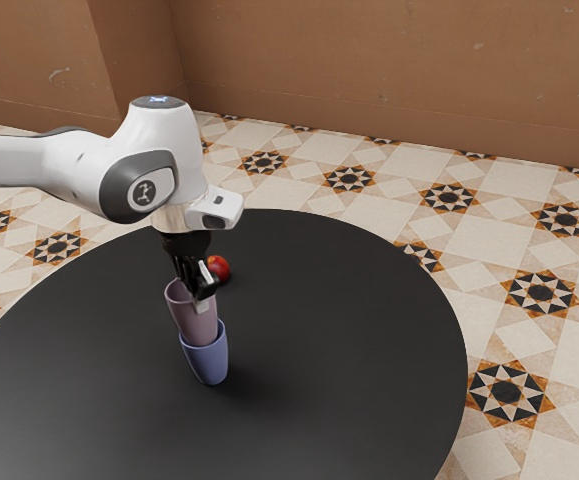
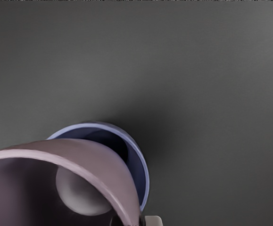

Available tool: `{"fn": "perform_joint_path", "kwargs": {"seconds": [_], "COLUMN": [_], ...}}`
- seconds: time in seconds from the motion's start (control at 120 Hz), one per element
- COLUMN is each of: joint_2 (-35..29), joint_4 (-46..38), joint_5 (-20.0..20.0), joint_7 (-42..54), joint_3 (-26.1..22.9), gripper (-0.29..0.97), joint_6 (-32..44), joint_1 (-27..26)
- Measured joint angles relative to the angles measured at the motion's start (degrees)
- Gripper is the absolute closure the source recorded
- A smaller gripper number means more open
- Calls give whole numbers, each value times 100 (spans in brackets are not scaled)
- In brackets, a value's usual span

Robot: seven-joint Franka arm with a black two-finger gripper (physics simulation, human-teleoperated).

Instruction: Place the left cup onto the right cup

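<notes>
In blue cup [image 1: 207,362], mauve cup [image 1: 191,315] (tilted).

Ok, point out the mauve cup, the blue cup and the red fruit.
mauve cup [image 1: 191,314], exterior view, side wall.
blue cup [image 1: 206,361], exterior view, side wall.
red fruit [image 1: 221,268], exterior view, visible side.

We are seeing soft, even light; a faint shadow is lying on the bench [image 1: 369,330] beside the blue cup [image 1: 206,360].
</notes>
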Motion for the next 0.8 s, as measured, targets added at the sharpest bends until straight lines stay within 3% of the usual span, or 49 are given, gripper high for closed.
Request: {"fn": "perform_joint_path", "kwargs": {"seconds": [0.458, 0.8], "joint_2": [-188, -98], "joint_4": [164, 2133], "joint_5": [-19, -187], "joint_7": [-17, -28], "joint_3": [-3, 72], "gripper": [23, 7], "joint_6": [9, -1265], "joint_1": [-31, 400]}}
